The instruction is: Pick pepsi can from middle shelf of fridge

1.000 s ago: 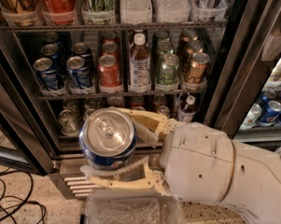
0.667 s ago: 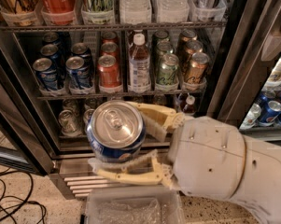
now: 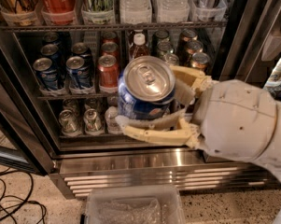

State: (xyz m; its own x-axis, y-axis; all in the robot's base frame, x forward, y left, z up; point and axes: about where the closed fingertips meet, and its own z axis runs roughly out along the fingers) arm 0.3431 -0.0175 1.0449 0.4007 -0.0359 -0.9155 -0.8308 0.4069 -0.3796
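My gripper (image 3: pixel 151 104) is shut on the blue pepsi can (image 3: pixel 144 91), silver top towards the camera, held in front of the open fridge (image 3: pixel 130 164) and clear of its racks. One cream finger (image 3: pixel 154 133) runs under the can and the other (image 3: pixel 189 76) lies behind it on the right. The middle shelf (image 3: pixel 67 96) still holds blue cans (image 3: pixel 47 73) at the left, a red can (image 3: pixel 108 73), a bottle and darker cans behind my hand. My white arm (image 3: pixel 238 122) fills the right side.
The upper rack (image 3: pixel 107 26) carries tall cans and bottles. The lower rack holds several silver-topped cans (image 3: pixel 92 121). A clear plastic bin (image 3: pixel 130 206) stands on the floor below the steel grille. Black cables (image 3: pixel 9 204) lie at the lower left. A second door frame stands at the right.
The gripper with the pepsi can has risen and moved right, so the can now covers the middle rack's centre.
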